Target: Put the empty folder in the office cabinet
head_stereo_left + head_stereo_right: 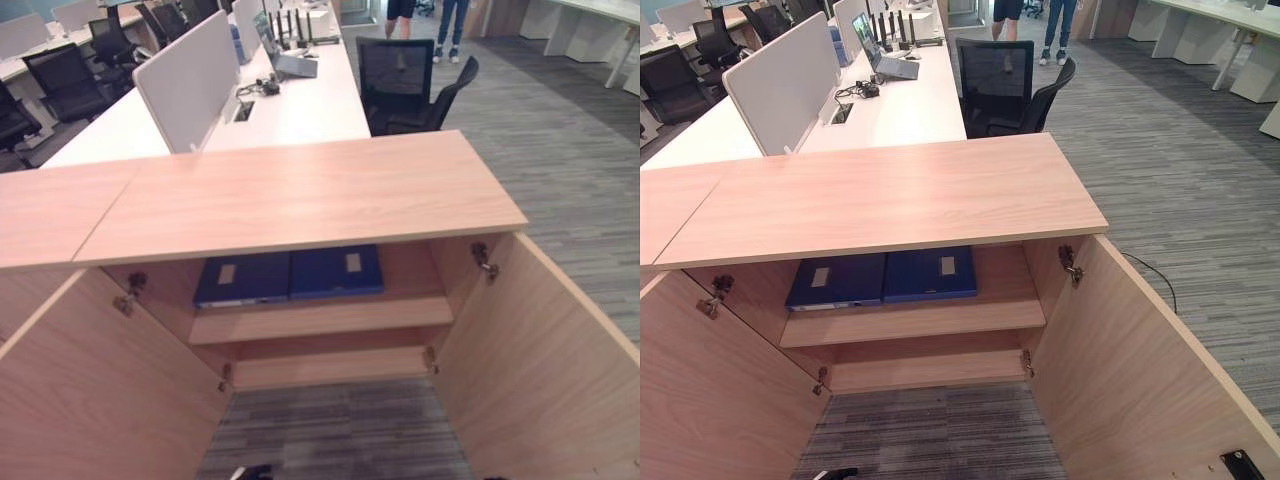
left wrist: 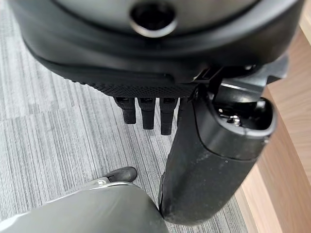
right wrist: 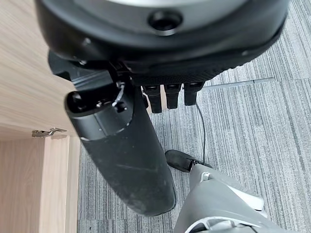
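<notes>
Two blue folders lie flat side by side on the upper shelf (image 1: 320, 318) of the open wooden cabinet (image 1: 300, 190): one on the left (image 1: 243, 278), one on the right (image 1: 337, 270). Each has a pale label on its cover. Both cabinet doors stand wide open, the left door (image 1: 90, 390) and the right door (image 1: 540, 360). My left hand (image 2: 146, 63) hangs over the grey carpet beside the cabinet, its fingers (image 2: 146, 111) relaxed and holding nothing. My right hand (image 3: 165, 53) hangs the same way by the right door, its fingers (image 3: 170, 97) straight and empty.
Behind the cabinet stands a long white desk (image 1: 300, 105) with a white divider panel (image 1: 190, 75) and a laptop (image 1: 285, 55). A black office chair (image 1: 405, 85) sits at its right side. A person's legs (image 1: 425, 15) show far back. Grey carpet (image 1: 560, 150) spreads to the right.
</notes>
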Tool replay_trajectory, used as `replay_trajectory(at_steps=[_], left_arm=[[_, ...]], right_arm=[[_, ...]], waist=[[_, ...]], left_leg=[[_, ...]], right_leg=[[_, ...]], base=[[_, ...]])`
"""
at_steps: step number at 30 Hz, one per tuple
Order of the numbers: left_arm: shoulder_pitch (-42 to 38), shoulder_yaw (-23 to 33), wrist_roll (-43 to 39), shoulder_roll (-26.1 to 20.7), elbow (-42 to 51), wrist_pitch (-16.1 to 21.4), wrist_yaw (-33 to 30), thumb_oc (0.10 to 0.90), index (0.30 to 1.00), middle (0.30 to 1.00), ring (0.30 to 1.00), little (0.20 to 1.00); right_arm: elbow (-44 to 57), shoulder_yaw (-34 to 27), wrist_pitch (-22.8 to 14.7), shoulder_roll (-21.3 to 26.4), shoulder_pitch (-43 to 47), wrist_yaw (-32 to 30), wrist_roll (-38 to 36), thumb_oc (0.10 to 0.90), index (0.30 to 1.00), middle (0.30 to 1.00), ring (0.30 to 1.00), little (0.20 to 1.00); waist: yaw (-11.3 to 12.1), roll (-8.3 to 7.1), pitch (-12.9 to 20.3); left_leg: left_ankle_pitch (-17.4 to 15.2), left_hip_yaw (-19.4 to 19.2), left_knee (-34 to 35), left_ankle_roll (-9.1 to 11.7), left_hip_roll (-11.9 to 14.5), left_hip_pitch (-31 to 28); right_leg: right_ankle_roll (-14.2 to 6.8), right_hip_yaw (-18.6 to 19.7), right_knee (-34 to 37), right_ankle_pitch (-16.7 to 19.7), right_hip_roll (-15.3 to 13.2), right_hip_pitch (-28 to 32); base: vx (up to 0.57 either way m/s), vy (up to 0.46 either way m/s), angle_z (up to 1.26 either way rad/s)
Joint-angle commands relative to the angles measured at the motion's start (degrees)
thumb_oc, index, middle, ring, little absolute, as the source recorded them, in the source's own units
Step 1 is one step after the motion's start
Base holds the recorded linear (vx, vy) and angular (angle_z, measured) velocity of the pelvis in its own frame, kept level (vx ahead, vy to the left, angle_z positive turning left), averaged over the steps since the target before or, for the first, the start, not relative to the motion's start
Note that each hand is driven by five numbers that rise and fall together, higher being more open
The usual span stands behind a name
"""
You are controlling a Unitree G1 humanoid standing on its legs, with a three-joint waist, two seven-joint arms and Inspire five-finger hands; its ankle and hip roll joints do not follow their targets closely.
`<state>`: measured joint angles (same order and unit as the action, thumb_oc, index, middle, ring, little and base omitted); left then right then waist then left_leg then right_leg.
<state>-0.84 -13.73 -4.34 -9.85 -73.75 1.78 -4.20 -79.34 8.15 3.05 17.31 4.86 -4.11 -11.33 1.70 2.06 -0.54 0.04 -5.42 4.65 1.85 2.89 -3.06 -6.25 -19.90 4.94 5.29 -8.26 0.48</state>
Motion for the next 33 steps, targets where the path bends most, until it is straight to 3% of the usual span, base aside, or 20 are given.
replay_trajectory(at_steps=[1, 9, 33], left_arm=[[-1.2, 0.5, -1.9, 1.3, -3.7, 0.9, 0.4, 0.8, 0.9, 0.9, 0.9, 0.9], [-1.3, -0.1, -2.7, 1.6, -2.3, 1.4, -0.2, 0.8, 0.9, 0.9, 0.9, 0.9], [-1.4, -0.9, -2.1, 1.9, -1.5, 1.6, -0.6, 0.8, 0.9, 0.9, 0.9, 0.9]], right_arm=[[-4.7, 0.4, -0.4, -0.1, 3.4, -0.5, -0.1, 0.8, 0.9, 0.9, 0.9, 0.9], [-4.4, 0.3, -0.3, 0.7, 3.5, -0.9, 0.3, 0.8, 0.9, 0.9, 0.9, 0.9], [-3.7, 1.4, -0.7, -0.4, 3.0, -1.8, 1.5, 0.8, 0.9, 0.9, 0.9, 0.9]], waist=[[0.5, -3.7, 1.2], [1.0, -3.6, 0.0], [3.5, -3.16, 0.8]], left_leg=[[-0.6, 4.0, 0.4, 1.3, -1.5, 2.5], [-0.2, 4.8, 0.4, 1.4, -1.5, 3.4], [0.0, 8.7, 0.4, 1.5, -2.2, 3.7]], right_leg=[[-2.6, 6.1, -0.4, -2.2, -0.5, 0.9], [-2.6, 5.6, -0.5, -2.3, -0.5, 0.3], [-2.6, 1.6, -0.5, -3.2, -1.2, 2.2]], base=[[0.0, 0.0, 0.0], [-0.01, 0.0, 0.01], [0.0, -0.004, 0.09]])
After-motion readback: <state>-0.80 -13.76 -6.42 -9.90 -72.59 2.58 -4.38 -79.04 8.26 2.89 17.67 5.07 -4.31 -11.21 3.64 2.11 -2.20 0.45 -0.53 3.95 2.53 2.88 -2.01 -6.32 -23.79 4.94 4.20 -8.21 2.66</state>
